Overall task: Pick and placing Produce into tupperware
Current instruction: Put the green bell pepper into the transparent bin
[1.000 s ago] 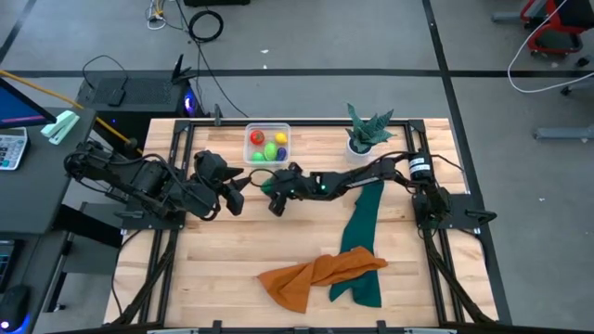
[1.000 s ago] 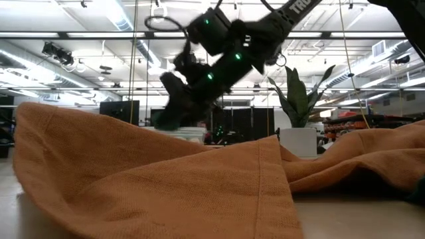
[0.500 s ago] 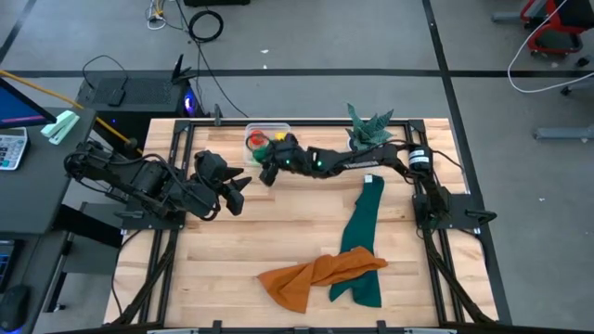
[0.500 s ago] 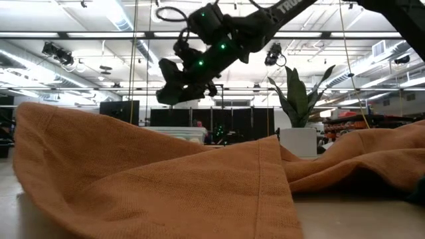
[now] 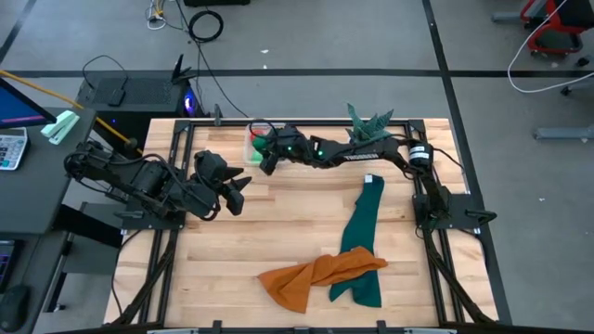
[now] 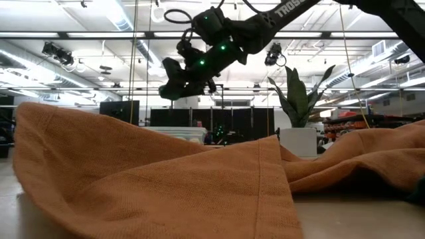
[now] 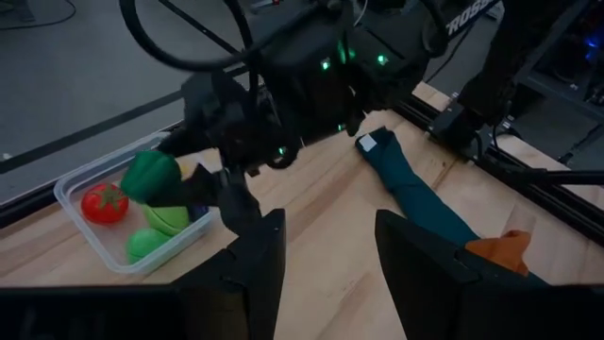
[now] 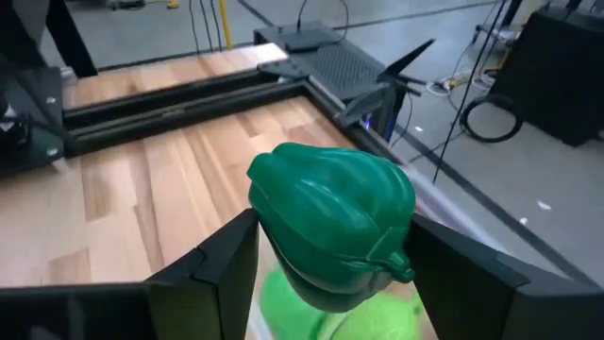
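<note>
We see the right gripper (image 8: 326,274) pinching a dark green pepper (image 8: 332,222) between its two fingers (image 8: 212,269), one on each side of the toy. In the left wrist view the same pepper (image 7: 149,177) hangs in the gripper (image 7: 203,184) just above the container (image 7: 85,222), over its middle and not yet resting inside. From above, the gripper (image 5: 265,151) sits over the container (image 5: 251,148), hiding most of it, with the right arm stretched out along the far side of the table (image 5: 278,232) toward it.

Inside the container we make out a red tomato (image 7: 104,202), a light green piece (image 7: 145,245) and a yellow-green piece (image 7: 168,218) beside it; a light green piece (image 8: 311,307) also shows directly beneath the held pepper. Any further pieces are hidden by the gripper.

The left gripper (image 7: 326,269) waits to the near-left of the container, its fingers (image 7: 260,260) spread apart with nothing between them; it (image 5: 234,188) is held high over the table.

Right of the container stands a spiky plant in a white pot (image 5: 364,132). Farther from the container, toward the front of the table, a dark green cloth (image 5: 362,237) lies lengthwise, and an orange cloth (image 5: 311,276) lies crumpled across its lower end. At table height, the orange cloth (image 6: 153,186) fills the foreground, with the gripper (image 6: 182,76) raised above it.
</note>
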Robot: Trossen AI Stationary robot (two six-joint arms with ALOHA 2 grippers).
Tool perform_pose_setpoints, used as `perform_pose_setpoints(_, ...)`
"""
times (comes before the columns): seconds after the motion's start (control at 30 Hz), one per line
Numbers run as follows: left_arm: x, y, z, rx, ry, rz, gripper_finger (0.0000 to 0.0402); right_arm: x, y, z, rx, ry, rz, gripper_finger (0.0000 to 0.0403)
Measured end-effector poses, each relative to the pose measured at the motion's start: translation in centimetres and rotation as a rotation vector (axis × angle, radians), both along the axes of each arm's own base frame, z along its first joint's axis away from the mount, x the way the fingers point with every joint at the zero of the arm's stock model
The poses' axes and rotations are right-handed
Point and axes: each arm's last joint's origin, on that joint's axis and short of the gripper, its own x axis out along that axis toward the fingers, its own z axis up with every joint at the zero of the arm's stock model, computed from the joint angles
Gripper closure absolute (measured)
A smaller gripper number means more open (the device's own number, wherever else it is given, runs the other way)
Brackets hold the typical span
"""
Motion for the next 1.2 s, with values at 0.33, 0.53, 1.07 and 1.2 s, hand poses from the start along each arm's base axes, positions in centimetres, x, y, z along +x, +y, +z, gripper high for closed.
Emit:
perform_pose_setpoints(0.33, 0.0, 0.0, 0.1, -0.006, -0.012, 0.002, 0.023, 1.9, -2.3, 0.5, -0.017, 0.113, -0.011, 0.0192)
perform_pose_setpoints(0.53, 0.1, -0.1, 0.1, -0.013, -0.015, -0.005, 0.023, 3.6, -3.7, -0.6, 0.018, 0.234, -0.031, 0.0192)
perform_pose_setpoints(1.07, 0.1, -0.1, 0.1, -0.016, -0.012, -0.01, 0.023, 4.0, -5.6, -2.3, 0.046, 0.339, -0.056, 0.0192)
perform_pose_setpoints(1.2, 0.1, -0.1, 0.1, -0.015, -0.011, -0.01, 0.023, 3.7, -6.2, -2.4, 0.052, 0.343, -0.065, 0.0192)
